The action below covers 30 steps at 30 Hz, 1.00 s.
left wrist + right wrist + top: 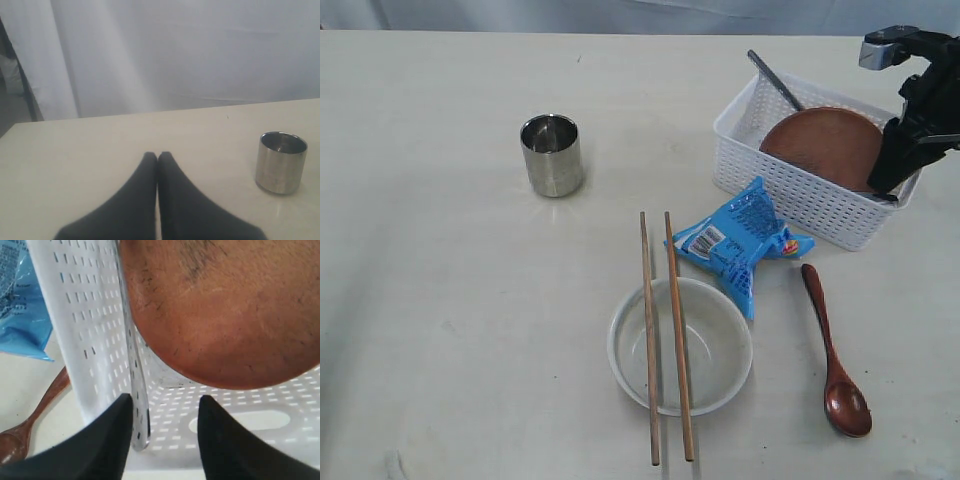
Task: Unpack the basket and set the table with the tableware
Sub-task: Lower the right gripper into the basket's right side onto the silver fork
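Note:
The white basket [790, 195] stands at the right rear of the table [440, 330]. A brown plate [823, 143] leans inside it, and a metal utensil handle [775, 80] pokes over its far rim. My right gripper [888, 180] reaches into the basket's right end. It is open [165, 400], with a shiny metal handle [140, 410] just inside one finger and the plate [225, 315] beyond. On the table are a steel cup [552, 155], an off-white bowl [715, 345] with two chopsticks [678, 350] laid across it, and a dark wooden spoon [835, 370]. My left gripper [158, 155] is shut and empty, with the cup [281, 162] off to one side.
A blue snack packet [740, 240] lies between the basket and the bowl, against the basket's front wall. In the right wrist view the packet [20, 305] and the spoon [30, 420] sit outside the basket wall [90, 315]. A pale curtain [175, 50] hangs behind the table.

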Each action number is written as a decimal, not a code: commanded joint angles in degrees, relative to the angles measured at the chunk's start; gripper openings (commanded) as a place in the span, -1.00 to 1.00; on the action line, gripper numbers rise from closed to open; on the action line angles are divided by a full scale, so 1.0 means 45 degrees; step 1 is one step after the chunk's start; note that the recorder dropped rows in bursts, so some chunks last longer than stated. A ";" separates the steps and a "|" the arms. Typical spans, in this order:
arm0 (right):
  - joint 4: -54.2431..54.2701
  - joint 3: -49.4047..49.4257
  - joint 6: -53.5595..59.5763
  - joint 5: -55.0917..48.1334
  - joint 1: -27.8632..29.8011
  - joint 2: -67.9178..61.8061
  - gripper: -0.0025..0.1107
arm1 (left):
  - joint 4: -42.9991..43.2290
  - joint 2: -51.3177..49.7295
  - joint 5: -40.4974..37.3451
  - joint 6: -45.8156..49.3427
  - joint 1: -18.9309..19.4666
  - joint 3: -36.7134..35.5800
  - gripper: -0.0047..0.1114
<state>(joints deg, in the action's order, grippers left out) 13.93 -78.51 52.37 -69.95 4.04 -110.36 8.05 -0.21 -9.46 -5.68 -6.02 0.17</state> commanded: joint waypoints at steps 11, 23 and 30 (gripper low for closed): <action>0.0013 0.0029 0.0419 -0.0004 -0.0036 -0.0444 -0.23 | 0.0062 0.0047 0.0000 -0.0092 0.0039 -0.0039 -0.92; 0.0253 0.0029 0.0452 -0.0004 -0.0036 -0.0444 -0.53 | 0.0062 0.0047 0.0000 -0.0092 0.0039 -0.0039 -0.92; 0.0253 0.0029 0.0452 -0.0004 -0.0036 -0.0444 -0.81 | 0.0062 0.0047 0.0000 -0.0092 0.0039 -0.0039 -0.92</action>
<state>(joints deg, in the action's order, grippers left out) 14.86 -78.51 53.87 -69.95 3.93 -112.38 8.05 -0.21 -9.46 -5.68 -6.02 0.17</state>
